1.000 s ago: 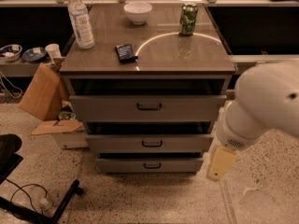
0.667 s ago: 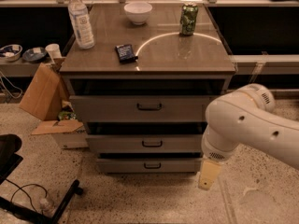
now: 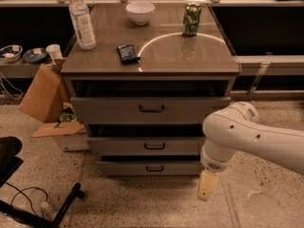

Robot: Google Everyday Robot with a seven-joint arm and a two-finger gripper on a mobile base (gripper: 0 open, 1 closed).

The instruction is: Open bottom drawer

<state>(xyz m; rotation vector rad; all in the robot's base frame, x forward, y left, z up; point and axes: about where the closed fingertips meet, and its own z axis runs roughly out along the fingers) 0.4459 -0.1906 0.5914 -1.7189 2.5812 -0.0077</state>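
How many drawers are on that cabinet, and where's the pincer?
3, stacked: the tall grey metal top drawer, the mid-height grey middle drawer beneath it, the slim grey bottom drawer lowest. None look hidden. The cream pincer hangs right of the bottom drawer's front, off its handle.

Three drawers [image 3: 154,146]; one jaws pair, lower right
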